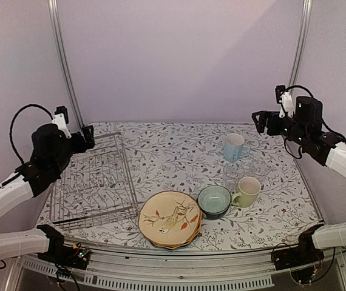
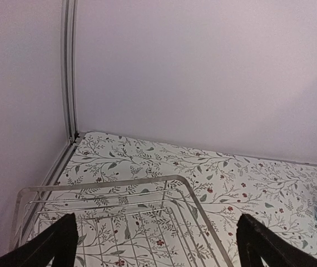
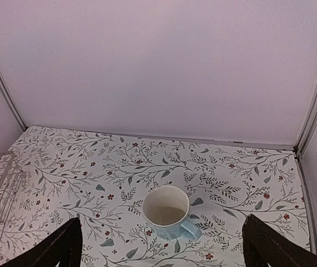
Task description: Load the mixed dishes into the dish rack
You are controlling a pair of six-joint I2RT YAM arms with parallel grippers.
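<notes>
On the bench [image 1: 173, 142] the dish rack [image 1: 94, 182] sits left, its near end cut off in the left wrist view. Right of it lie stacked plates [image 1: 170, 219], the lower ones mostly hidden, a teal bowl [image 1: 214, 200], a blue mug [image 1: 234, 147], a yellowish mug [image 1: 247, 191] and a faint clear glass [image 1: 234, 174]. The left tool [image 2: 155, 219] and right tool [image 3: 161, 222] hang spread, empty.

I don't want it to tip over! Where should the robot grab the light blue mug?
Probably the rim, coming from above. The light blue mug stands upright with its mouth open upward. Pinch the wall on the side away from its handle, inside and out.
</notes>
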